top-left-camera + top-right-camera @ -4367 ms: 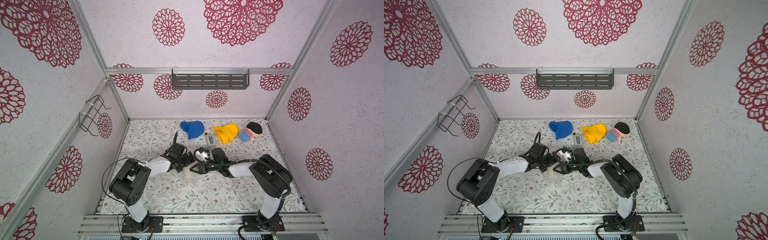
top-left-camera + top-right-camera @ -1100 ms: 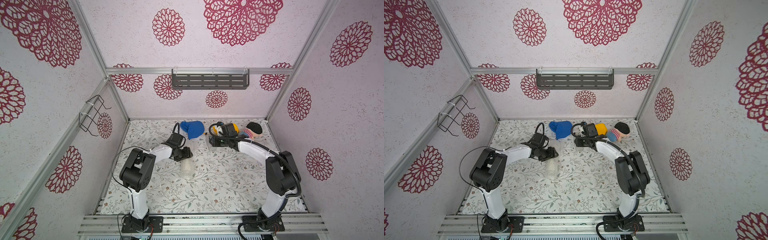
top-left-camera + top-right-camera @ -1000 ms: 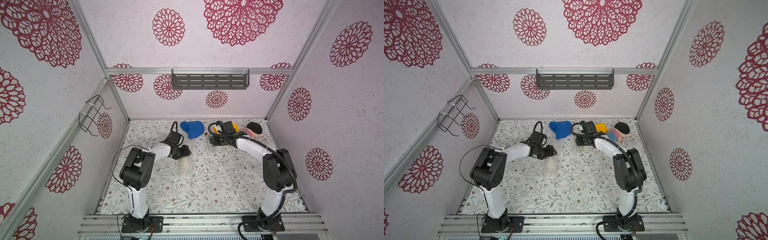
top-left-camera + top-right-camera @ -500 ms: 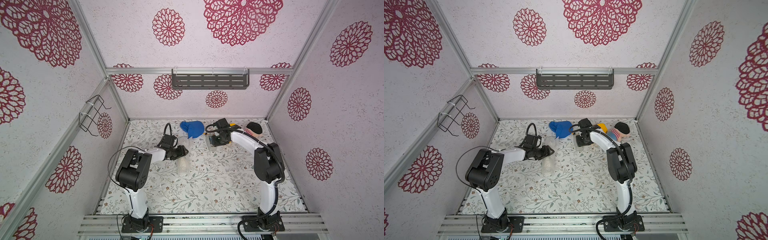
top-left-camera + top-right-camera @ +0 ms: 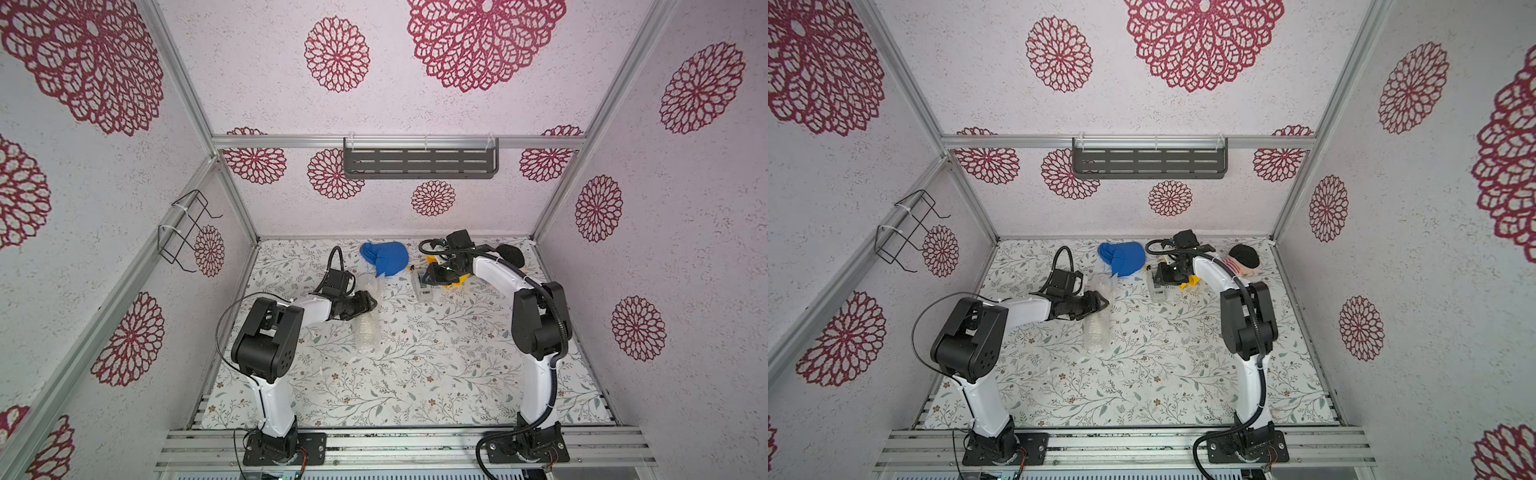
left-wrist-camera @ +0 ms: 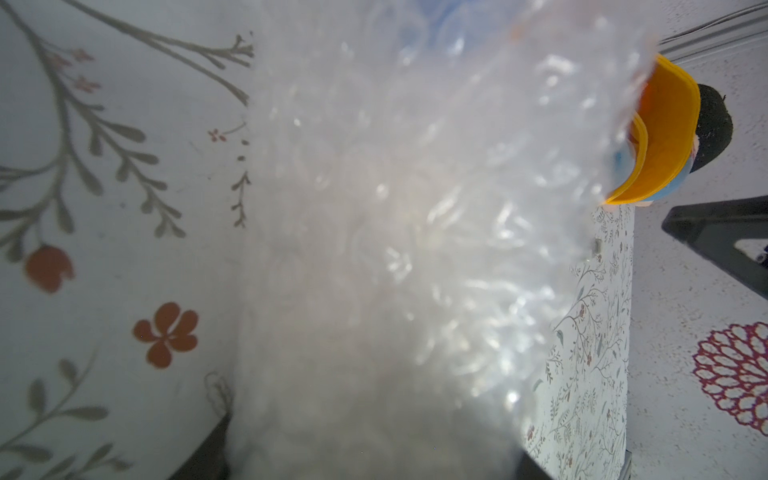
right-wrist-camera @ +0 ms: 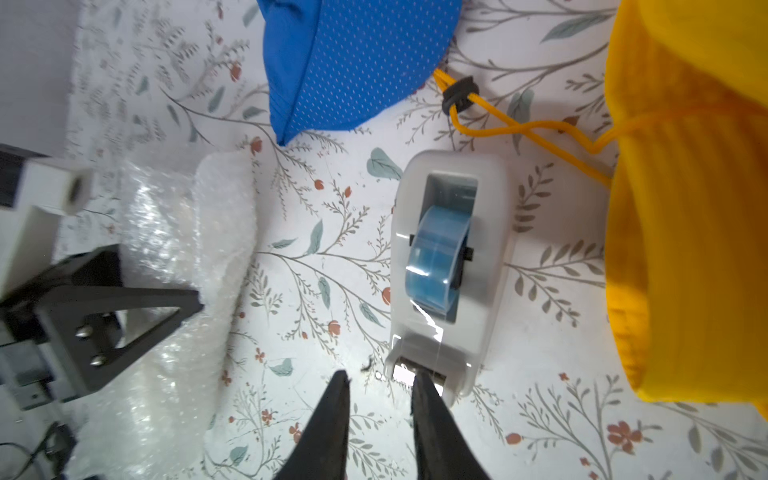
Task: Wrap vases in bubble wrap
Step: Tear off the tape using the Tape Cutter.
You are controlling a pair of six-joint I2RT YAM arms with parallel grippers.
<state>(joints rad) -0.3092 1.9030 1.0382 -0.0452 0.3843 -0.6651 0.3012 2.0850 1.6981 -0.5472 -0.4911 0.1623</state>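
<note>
Both top views show a booth of white walls (image 5: pixel 270 104) printed with red rosettes, with a grey slotted shelf (image 5: pixel 419 163) on the back wall and a black wire rack (image 5: pixel 187 230) on a side wall. Its floor is a table (image 5: pixel 415 374) covered in a leaf-and-flower print, and both arms stretch over the far half. The bubble wrap (image 5: pixel 366 330) lies on the left arm's side as a long rolled bundle, its far end near a blue cloth (image 5: pixel 386 257). Whether the vase is inside cannot be made out. The left gripper (image 5: pixel 368 301) sits at the bundle's middle. The left wrist view shows the wrap running down between its fingers, which are clamped on it. Beside a yellow cloth (image 7: pixel 685 208) stands a tape dispenser (image 7: pixel 446 270). The right gripper (image 7: pixel 381 376) is at the dispenser's cutter end, its fingers (image 7: pixel 328 415) a narrow gap apart, one tip right at the cutter.
</note>
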